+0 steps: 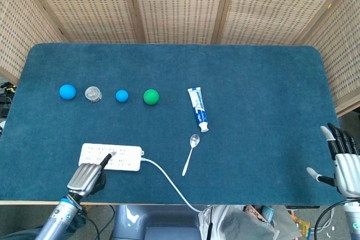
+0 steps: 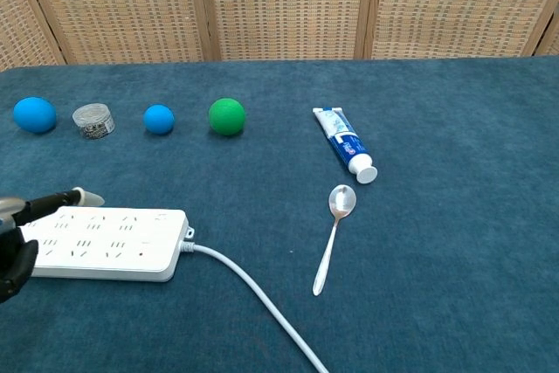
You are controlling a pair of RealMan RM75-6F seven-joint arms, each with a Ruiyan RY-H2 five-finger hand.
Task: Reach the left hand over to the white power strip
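Note:
The white power strip (image 1: 122, 157) (image 2: 113, 244) lies flat near the table's front left, its cable (image 1: 169, 182) running off the front edge. My left hand (image 1: 89, 175) (image 2: 19, 238) hovers over the strip's front left end, one finger stretched across its top; whether it touches is unclear. It holds nothing. My right hand (image 1: 343, 161) stays at the table's right front corner, fingers spread and empty.
A row sits at mid-table: large blue ball (image 1: 67, 91), small clear jar (image 1: 93, 94), small blue ball (image 1: 122, 95), green ball (image 1: 151, 96). A toothpaste tube (image 1: 197, 107) and a metal spoon (image 1: 191, 153) lie right of the strip.

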